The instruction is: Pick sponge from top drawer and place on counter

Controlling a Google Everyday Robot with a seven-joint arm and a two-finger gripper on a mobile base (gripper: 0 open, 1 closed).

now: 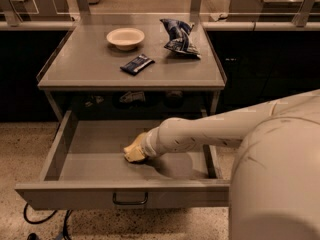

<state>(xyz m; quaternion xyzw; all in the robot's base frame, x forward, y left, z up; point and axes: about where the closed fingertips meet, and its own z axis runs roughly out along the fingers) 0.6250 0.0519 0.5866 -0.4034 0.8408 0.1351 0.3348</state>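
Gripper (139, 149) down in top drawer (85, 164), at the sponge (131, 153), mid-drawer; whether it grips, can't tell. Sponge prob. light, soft, squashy: take across its sides, gently.

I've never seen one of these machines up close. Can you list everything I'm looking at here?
counter: one, grey, above the open drawer
bowl: one, cream, back left of the counter
snack bar wrapper: one, dark blue, flat on the counter in front of the bowl
crumpled bag: one, blue and white, back right of the counter
top drawer: one, grey, pulled open
handle: one, dark, on the drawer's front panel
sponge: one, in the drawer, hidden at the gripper
cable: one, black, on the speckled floor, lower left
arm: one, off-white, reaching from the right into the drawer
end effector: one, at the sponge inside the drawer, its yellow fingers in view at the arm's tip
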